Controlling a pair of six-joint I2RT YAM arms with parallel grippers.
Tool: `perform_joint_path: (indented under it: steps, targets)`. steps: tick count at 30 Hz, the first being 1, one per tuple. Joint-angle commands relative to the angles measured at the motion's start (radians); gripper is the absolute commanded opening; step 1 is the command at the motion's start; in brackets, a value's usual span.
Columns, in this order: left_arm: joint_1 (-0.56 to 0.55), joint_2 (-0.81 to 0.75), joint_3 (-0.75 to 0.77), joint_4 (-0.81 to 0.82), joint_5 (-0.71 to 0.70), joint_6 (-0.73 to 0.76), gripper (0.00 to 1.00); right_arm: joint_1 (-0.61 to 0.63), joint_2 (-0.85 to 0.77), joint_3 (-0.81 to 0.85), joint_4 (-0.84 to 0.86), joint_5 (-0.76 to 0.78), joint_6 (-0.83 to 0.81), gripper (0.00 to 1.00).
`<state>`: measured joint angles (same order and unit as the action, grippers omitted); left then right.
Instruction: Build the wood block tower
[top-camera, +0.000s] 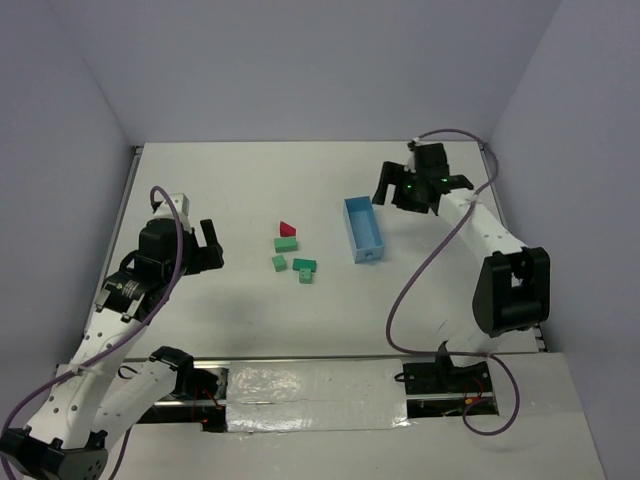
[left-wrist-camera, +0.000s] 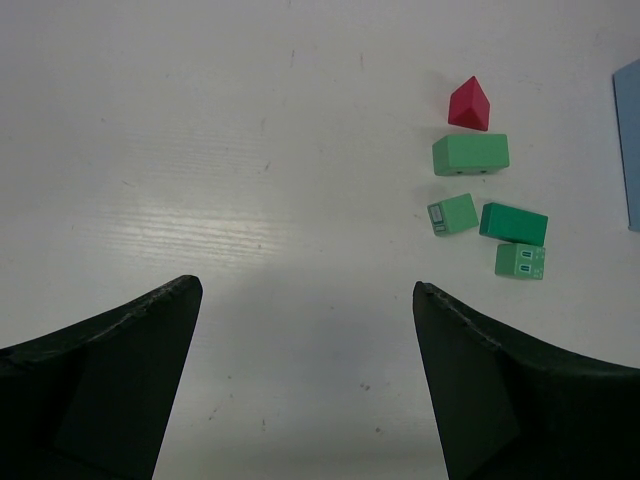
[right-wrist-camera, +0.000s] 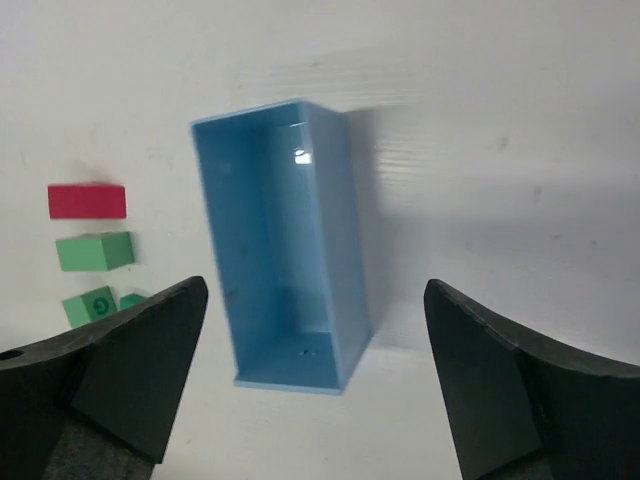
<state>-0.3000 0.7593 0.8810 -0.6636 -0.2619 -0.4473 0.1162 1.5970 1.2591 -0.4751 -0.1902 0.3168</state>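
Five loose pieces, none stacked: four green blocks (left-wrist-camera: 470, 154) and red roof block (left-wrist-camera: 469, 104), ahead and right of left gripper (left-wrist-camera: 308, 290), found spread and empty, presumably readied for first pick. Found right gripper (right-wrist-camera: 315, 290) likewise spread above blue tray (right-wrist-camera: 345, 220); saw tray floor only from right wrist, block-face marks from both

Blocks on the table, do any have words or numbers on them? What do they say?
Only what looks like a "G" on the upper cube can be read.
Other mark on the upper cube: too small to read.
Two marks on the lower cube: too blurred.
The red block and tray show no writing.
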Motion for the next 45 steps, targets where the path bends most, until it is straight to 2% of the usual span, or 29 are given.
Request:
perform_joint_path:
  steps: [1, 2, 3, 6, 11, 14, 17, 18, 22, 29, 34, 37, 40, 41, 42, 45]
  targets:
    - [-0.005, -0.005, 0.003, 0.039, 0.007, 0.012, 1.0, 0.178, 0.023, 0.036, -0.089, 0.204, -0.048, 0.94]
    - [-0.005, -0.003, 0.003, 0.038, 0.007, 0.012, 0.99, 0.206, 0.032, 0.034, -0.089, 0.234, -0.047, 0.91]
    - [-0.005, -0.002, 0.003, 0.038, 0.004, 0.012, 0.99, 0.227, 0.043, 0.037, -0.088, 0.254, -0.036, 0.81]
    - [-0.004, 0.0, 0.003, 0.038, 0.004, 0.01, 0.99, 0.301, 0.093, 0.051, -0.082, 0.311, -0.028, 0.68]
    - [-0.007, 0.003, 0.003, 0.039, 0.007, 0.01, 1.0, 0.367, 0.222, 0.126, -0.102, 0.348, -0.035, 0.61]
    - [-0.007, 0.002, 0.003, 0.036, 0.004, 0.01, 1.0, 0.376, 0.287, 0.161, -0.117, 0.354, -0.041, 0.5]
    - [-0.008, -0.002, 0.003, 0.038, 0.006, 0.01, 1.0, 0.376, 0.313, 0.171, -0.126, 0.388, -0.053, 0.26]
    - [-0.008, -0.003, 0.003, 0.038, 0.007, 0.01, 1.0, 0.375, 0.316, 0.172, -0.132, 0.405, -0.059, 0.12]
    - [-0.01, -0.002, 0.001, 0.039, 0.009, 0.012, 1.0, 0.312, 0.308, 0.175, -0.161, 0.449, -0.097, 0.09]
    - [-0.017, -0.017, -0.001, 0.039, 0.006, 0.012, 0.99, 0.076, 0.247, 0.122, -0.117, 0.362, -0.235, 0.09]
    - [-0.024, -0.02, -0.002, 0.044, 0.012, 0.013, 1.0, -0.027, 0.28, 0.166, -0.103, 0.261, -0.343, 0.06]
    - [-0.027, -0.012, -0.001, 0.045, 0.024, 0.019, 1.0, -0.042, 0.331, 0.217, -0.135, 0.288, -0.366, 0.09]
    - [-0.028, -0.021, 0.0, 0.05, 0.03, 0.024, 1.0, -0.046, 0.353, 0.269, -0.183, 0.325, -0.349, 0.31]
    - [-0.028, -0.034, -0.001, 0.052, 0.033, 0.024, 0.99, -0.047, 0.345, 0.275, -0.197, 0.325, -0.332, 0.6]
    - [-0.028, -0.04, -0.002, 0.053, 0.035, 0.027, 1.0, -0.047, 0.313, 0.278, -0.197, 0.325, -0.323, 0.98]
    - [-0.028, -0.043, 0.007, 0.053, 0.024, 0.022, 1.0, -0.039, 0.206, 0.261, -0.195, 0.319, -0.282, 1.0]
